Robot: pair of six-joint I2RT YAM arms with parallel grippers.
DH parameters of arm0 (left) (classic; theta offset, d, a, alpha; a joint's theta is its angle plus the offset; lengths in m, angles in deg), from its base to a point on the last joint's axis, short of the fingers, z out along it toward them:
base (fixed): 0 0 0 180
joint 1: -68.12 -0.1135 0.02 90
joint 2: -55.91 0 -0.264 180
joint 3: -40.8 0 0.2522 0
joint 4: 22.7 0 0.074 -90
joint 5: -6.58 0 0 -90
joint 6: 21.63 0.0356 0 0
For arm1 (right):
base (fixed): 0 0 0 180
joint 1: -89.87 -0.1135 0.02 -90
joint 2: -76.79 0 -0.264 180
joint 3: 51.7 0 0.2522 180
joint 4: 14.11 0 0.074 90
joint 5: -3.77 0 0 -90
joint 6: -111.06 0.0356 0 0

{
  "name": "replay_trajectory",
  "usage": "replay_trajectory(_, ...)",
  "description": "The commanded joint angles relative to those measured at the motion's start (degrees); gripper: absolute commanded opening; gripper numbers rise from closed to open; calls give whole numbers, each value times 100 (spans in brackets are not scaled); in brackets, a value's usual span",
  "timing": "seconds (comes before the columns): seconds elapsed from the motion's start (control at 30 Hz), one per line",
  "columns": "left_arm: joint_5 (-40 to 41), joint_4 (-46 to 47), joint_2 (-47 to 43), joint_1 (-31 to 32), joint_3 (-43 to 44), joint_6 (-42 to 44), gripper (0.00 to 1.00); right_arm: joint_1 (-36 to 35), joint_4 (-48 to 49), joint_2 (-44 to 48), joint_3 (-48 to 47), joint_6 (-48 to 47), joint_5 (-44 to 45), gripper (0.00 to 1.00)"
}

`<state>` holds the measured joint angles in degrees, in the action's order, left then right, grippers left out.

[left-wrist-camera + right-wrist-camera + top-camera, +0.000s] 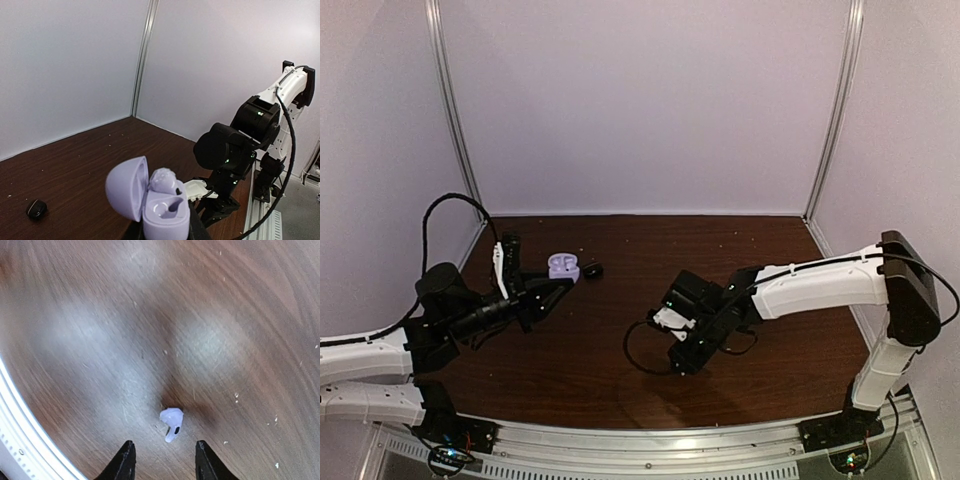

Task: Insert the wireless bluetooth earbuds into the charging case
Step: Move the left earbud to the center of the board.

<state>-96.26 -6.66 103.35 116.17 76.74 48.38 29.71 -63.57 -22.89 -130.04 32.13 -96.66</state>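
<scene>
With right gripper part-open and empty just short of the white earbud by the table's near edge, lower astride it and pinch gently, left gripper clamped on the open charging case.

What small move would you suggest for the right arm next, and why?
Probably lower the right gripper and close on the small pale stemmed earbud: it lies loose on the brown wooden table, just ahead of its open jaws.

The left pincer hides under the lilac charging case (both cropped by the bottom edge).
</scene>
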Motion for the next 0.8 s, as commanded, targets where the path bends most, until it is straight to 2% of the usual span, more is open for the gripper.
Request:
replay_trajectory(0.0,-24,149,-66,-24,187,100,0,-87,-514,-218,-581,-135,98,41)
replay_trajectory(0.23,61,96,-171,-23,186,144,0,-182,-987,-750,-1010,-203,247,39)
replay_trajectory(0.77,58,111,-283,-24,17,136,0,-224,-1150,-1324,-1477,-413,649,37)
